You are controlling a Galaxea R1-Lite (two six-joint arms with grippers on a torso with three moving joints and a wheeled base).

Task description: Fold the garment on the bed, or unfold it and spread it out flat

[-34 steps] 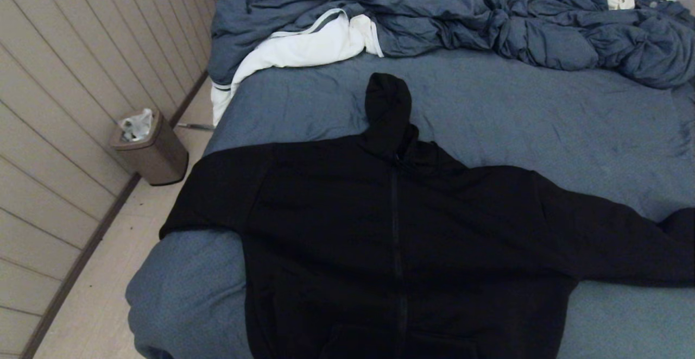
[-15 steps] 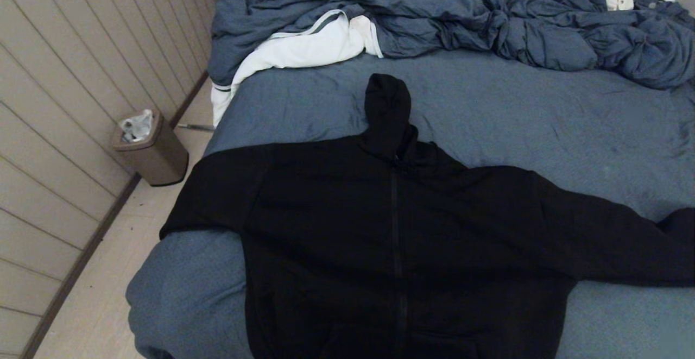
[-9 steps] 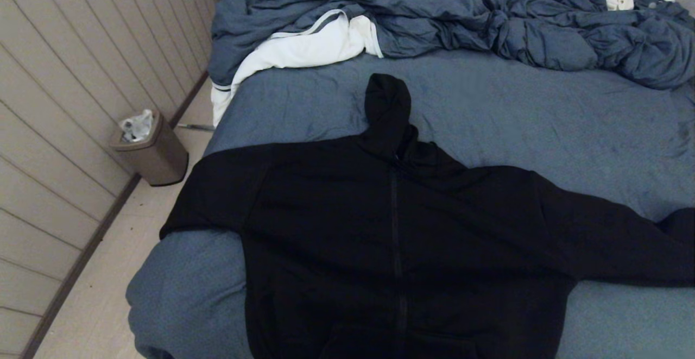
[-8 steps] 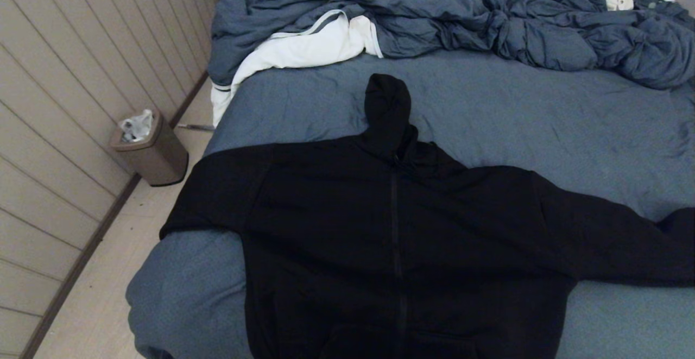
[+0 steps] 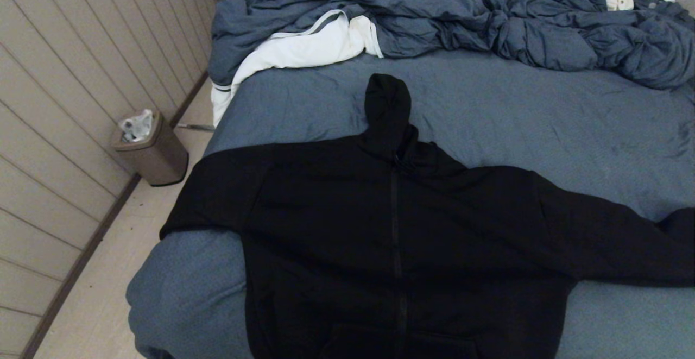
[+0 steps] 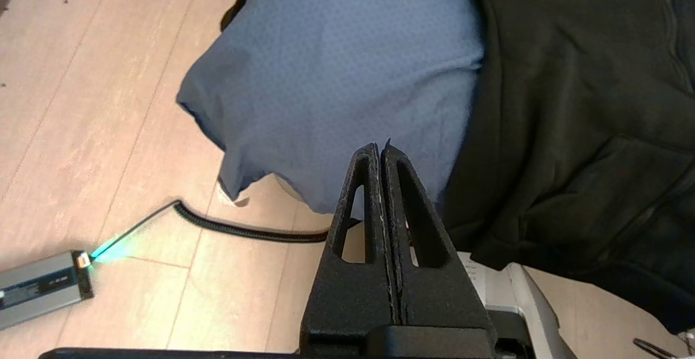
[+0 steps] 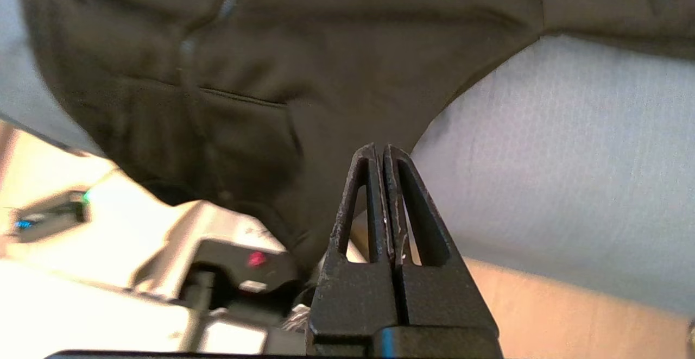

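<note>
Left wrist view shows the left gripper (image 6: pixel 380 150) with its two fingers pressed together and nothing between them. It hangs in the air off the near corner of the bed (image 6: pixel 336 71), above the wooden floor (image 6: pixel 81 104), and it touches nothing. Just beside it lies the lower edge of the hoodie (image 6: pixel 570 104), which drapes over the edge of the bed. On the floor a coiled black cable (image 6: pixel 244 230) runs to a grey box (image 6: pixel 40 288) with a green light.

The right wrist view shows the right gripper (image 7: pixel 383 155), also with the fingers pressed together and holding nothing. It hovers off the near edge of the bed (image 7: pixel 554 158), close to the hem of the hoodie (image 7: pixel 326 65), but apart from it. The zipper (image 7: pixel 190 60) and a front pocket are seen there.

From the head view neither gripper is seen. The hoodie (image 5: pixel 391 239) lies face up and spread on the near part of the bed (image 5: pixel 543 114), with the hood (image 5: pixel 386 106) pointing away from the robot. The left sleeve (image 5: pixel 214 190) hangs over the left edge of the bed; the right sleeve (image 5: pixel 624 239) reaches out to the right. A rumpled comforter (image 5: pixel 488 17) and a white cloth (image 5: pixel 304 49) lie at the far end. A bin (image 5: pixel 149 150) stands on the floor by the wall (image 5: pixel 65 76).
</note>
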